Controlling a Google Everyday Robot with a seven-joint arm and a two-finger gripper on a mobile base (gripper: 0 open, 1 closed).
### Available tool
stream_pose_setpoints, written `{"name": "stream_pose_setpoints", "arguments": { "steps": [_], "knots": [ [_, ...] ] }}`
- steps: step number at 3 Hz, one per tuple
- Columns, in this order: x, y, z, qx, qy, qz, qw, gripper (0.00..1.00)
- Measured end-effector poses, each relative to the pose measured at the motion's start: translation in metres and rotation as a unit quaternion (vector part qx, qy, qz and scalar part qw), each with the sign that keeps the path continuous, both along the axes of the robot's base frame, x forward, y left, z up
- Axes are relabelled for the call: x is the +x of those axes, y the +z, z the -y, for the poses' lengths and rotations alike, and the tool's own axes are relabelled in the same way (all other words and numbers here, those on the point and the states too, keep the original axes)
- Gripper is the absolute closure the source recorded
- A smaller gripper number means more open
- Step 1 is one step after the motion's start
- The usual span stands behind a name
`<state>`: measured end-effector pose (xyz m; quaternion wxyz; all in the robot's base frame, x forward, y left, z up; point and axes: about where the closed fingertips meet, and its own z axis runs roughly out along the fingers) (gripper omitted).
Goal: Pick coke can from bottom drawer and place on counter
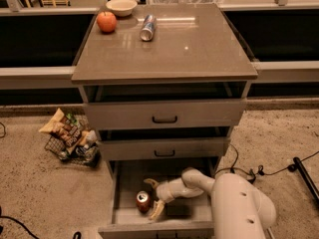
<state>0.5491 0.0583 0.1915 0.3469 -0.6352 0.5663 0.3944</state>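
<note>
The coke can [143, 201], red with a silver top, stands upright inside the open bottom drawer [122, 218], left of its middle. My gripper [152, 197] reaches into the drawer from the right on a white arm. It is open, one finger [150, 183] behind the can and one [156, 210] in front of it, both just right of the can and not closed on it. The counter [189, 49] is the glossy grey-brown top of the cabinet above.
On the counter's far left stand an orange-red fruit [106, 22], a pale bowl [121, 6] and a silver-blue can [147, 27] lying on its side. A wire basket of snack bags [70, 136] sits on the floor left of the cabinet. Cables [259, 172] lie at right.
</note>
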Motion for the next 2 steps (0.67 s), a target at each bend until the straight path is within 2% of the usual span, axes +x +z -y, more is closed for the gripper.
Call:
{"name": "stream_pose_setpoints", "arguments": {
  "steps": [1,2],
  "knots": [
    [0.001,-0.0082,-0.0091,0.015,0.004,-0.003,0.9999,0.18],
    [0.0017,-0.0137,-0.016,0.027,0.009,-0.006,0.9996,0.41]
  ]
}}
